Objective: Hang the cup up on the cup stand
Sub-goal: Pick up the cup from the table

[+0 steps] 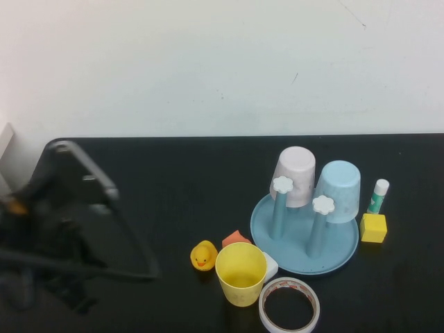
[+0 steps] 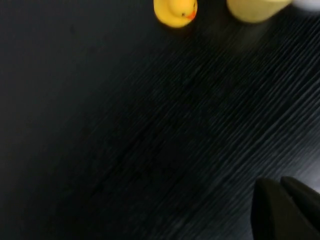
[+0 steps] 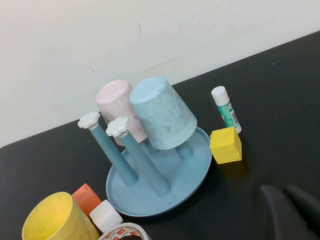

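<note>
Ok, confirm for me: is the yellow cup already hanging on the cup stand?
No, the yellow cup stands upright on the table in front of the cup stand, beside the rubber duck.

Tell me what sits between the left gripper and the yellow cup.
In the high view, only the rubber duck sits between the left gripper at the table's left and the yellow cup; otherwise bare black table. The right gripper shows only in its wrist view.

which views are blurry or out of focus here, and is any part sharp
High view: the left arm and left tool are smeared, while the cup and cup stand look sharp. Left wrist view: the rubber duck is soft and the table's grain streaked. Right wrist view: mostly crisp; only the right tool at the edge is blurred.
</note>
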